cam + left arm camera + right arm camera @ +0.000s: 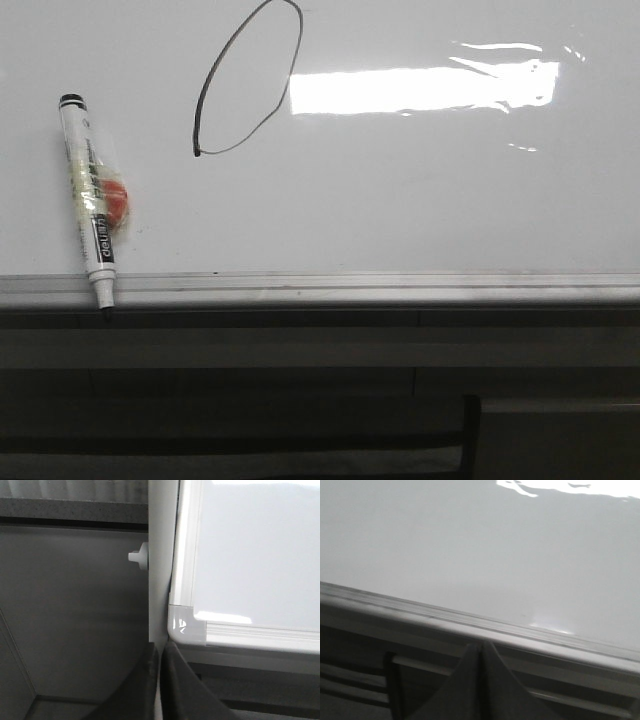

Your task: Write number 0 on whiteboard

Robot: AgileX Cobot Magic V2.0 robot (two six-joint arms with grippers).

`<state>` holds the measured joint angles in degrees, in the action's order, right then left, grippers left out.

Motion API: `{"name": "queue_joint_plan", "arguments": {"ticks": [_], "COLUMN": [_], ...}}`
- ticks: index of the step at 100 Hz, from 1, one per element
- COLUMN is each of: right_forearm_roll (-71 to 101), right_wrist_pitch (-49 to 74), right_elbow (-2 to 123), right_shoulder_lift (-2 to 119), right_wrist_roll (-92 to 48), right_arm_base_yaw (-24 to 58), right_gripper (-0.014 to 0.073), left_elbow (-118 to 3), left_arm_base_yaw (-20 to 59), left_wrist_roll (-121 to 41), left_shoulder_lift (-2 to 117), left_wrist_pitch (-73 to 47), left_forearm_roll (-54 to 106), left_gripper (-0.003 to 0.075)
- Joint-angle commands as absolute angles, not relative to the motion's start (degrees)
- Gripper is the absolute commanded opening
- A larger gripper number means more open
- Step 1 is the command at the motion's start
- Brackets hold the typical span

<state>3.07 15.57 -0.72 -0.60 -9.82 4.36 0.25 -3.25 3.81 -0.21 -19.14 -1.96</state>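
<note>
A thin black slanted oval, the number 0 (248, 80), is drawn on the glossy whiteboard (420, 190), its outline closed at the lower left. A white marker pen (88, 200) lies on the board left of it, tip over the grey rim (340, 288). Neither gripper shows in the front view. My left gripper (159, 652) is shut with nothing in it, just off the board's corner (187, 626). My right gripper (481, 647) is shut and empty, below the board's rim (470, 622).
Dark grey ledges (300, 340) run below the board's near edge. A white vertical panel (160, 555) with a small plastic peg (138, 556) stands beside the board's corner. A bright light reflection (420, 88) lies on the board right of the oval.
</note>
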Motion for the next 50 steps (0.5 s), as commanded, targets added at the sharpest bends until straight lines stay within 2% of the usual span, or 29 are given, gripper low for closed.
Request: {"name": "queue_joint_plan", "arguments": {"ticks": [1,15,50], "right_forearm_roll": [3.2,2.8,1.0], "right_wrist_pitch": [12.5,14.7,17.6], "right_elbow": [-1.4,-1.4,-1.4], "right_shoulder_lift": [-1.7,-1.7,-1.7], "right_wrist_roll": [-9.4,-9.4,-7.0], "right_arm_base_yaw": [-1.0,-5.4,-7.6], "right_gripper": [-0.0069,-0.0069,-0.0069], "left_elbow": [2.1,2.1,2.1], "left_arm_base_yaw": [-3.0,-3.0,-3.0], "left_wrist_roll": [4.4,4.4,4.4], "left_shoulder_lift": [-1.9,-1.9,-1.9], "left_wrist_pitch": [-16.0,-16.0,-16.0], "left_forearm_roll": [-2.2,-2.2,-2.2], "left_gripper": [-0.0020,-0.0020,-0.0020]}}
